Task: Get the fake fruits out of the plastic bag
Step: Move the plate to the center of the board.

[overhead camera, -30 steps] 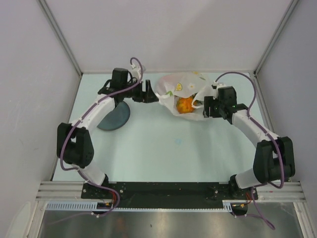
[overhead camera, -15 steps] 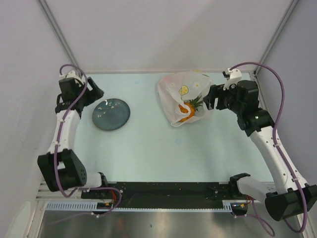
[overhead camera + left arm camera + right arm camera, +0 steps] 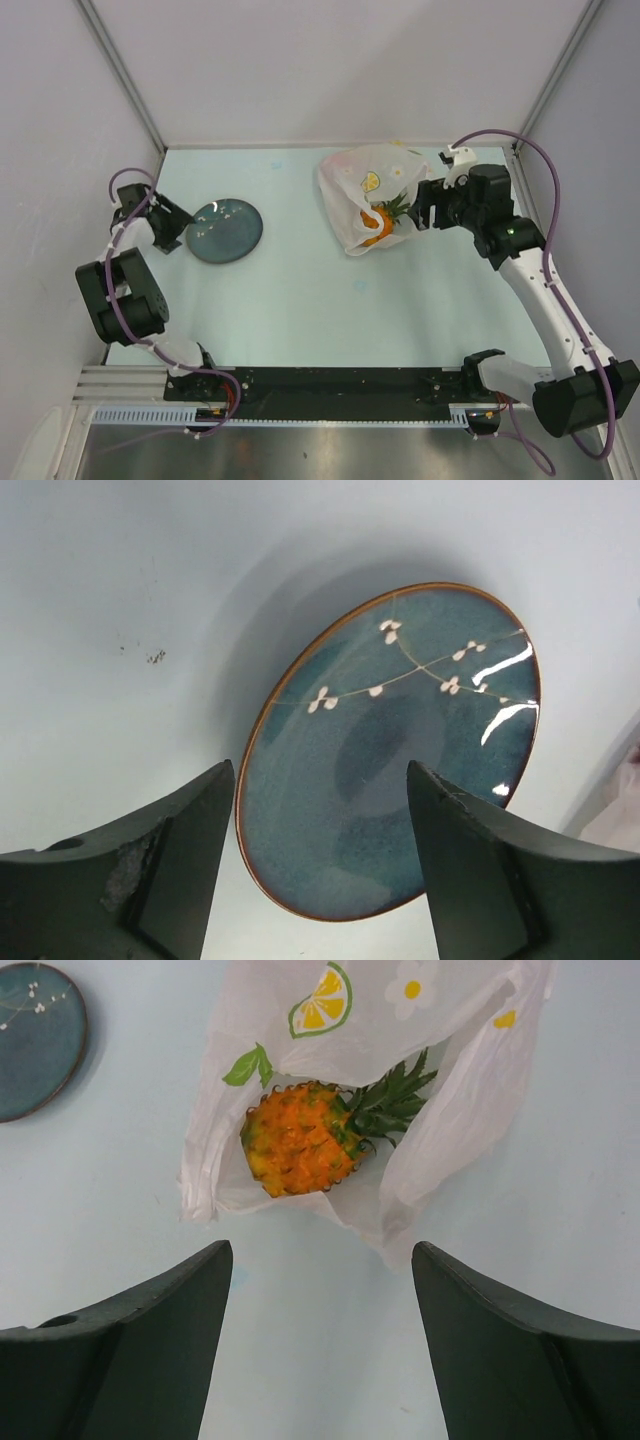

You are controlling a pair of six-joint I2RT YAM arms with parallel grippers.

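Pineapple (image 3: 300,1140) is lying inside the plastic bag's (image 3: 450,1090) open mouth, at twelve o'clock from the nearer right tool (image 3: 320,1250), whose jaws are standing apart, its crown pointing toward two o'clock, while the left tool (image 3: 320,770) is gaping above the plate (image 3: 400,730).

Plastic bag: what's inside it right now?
An orange pineapple with green crown lies in the plastic bag's open mouth. The printed film covers the rest; other fruits cannot be seen.
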